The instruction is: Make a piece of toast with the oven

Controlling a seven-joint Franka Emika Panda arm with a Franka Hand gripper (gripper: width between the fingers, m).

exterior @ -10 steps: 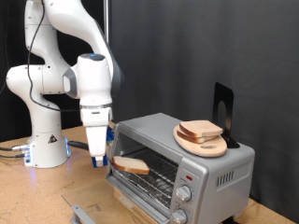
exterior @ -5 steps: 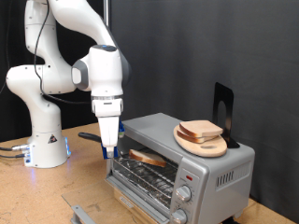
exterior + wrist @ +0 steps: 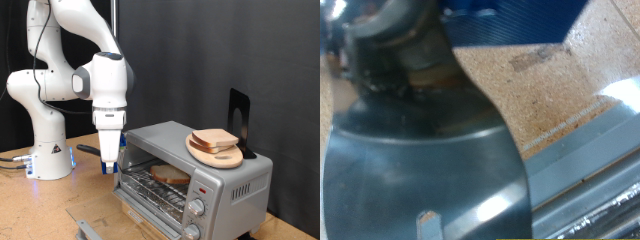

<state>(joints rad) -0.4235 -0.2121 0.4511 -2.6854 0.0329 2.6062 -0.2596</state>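
Resting on the wire rack inside the oven (image 3: 190,165), the piece of toast (image 3: 171,174) sits just beside the tool (image 3: 108,165), a little lower and further into the open front. So loading looks done; the door appears down and open, and the knobs (image 3: 197,208) sit well away from the tool, low on the oven's front. The arm hangs nearly vertical, wrist down, above the tabletop (image 3: 30,205). The tool is held between the fingers, which stand a little under half open.
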